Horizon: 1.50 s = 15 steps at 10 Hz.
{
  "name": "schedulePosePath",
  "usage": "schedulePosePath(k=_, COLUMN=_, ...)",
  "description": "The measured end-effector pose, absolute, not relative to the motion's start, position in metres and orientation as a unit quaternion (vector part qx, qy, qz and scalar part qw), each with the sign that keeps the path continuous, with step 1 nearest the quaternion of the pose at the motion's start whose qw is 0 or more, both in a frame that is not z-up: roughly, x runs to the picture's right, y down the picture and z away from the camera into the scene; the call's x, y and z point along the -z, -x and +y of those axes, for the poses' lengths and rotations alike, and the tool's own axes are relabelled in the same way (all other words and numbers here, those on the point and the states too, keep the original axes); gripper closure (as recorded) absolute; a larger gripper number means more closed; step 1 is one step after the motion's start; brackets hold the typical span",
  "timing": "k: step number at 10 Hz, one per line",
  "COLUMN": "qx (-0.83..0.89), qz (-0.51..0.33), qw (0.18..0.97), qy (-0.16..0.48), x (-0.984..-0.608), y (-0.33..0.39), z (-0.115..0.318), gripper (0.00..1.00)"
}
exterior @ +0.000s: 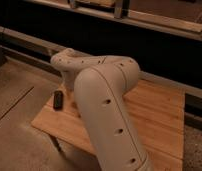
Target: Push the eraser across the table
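Observation:
The eraser (58,99), a small black bar, lies near the left end of the light-brown wooden table (159,112). My big white arm (106,107) fills the middle of the view. Its far link (69,61) bends down just right of and behind the eraser. The gripper is hidden behind the arm, somewhere low beside the eraser. I cannot see whether anything touches the eraser.
A dark wall with a pale ledge (24,39) runs behind the table. A bare concrete floor (14,115) lies to the left and in front. The table's left edge is a short way from the eraser.

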<state>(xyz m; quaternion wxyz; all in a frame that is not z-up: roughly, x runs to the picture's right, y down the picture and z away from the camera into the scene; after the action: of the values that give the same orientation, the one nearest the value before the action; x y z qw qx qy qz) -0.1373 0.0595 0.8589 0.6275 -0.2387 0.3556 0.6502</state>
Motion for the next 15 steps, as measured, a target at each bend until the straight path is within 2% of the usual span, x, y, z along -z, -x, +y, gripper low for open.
schedulePosePath(k=12, qx=-0.613, qz=0.354, qw=0.655, qy=0.266, x=-0.888, y=0.190, z=0.049, gripper=0.35)
schedulePosePath(k=15, qx=-0.605, qz=0.344, qw=0.670, qy=0.257, x=-0.886, y=0.208, z=0.029, gripper=0.35)
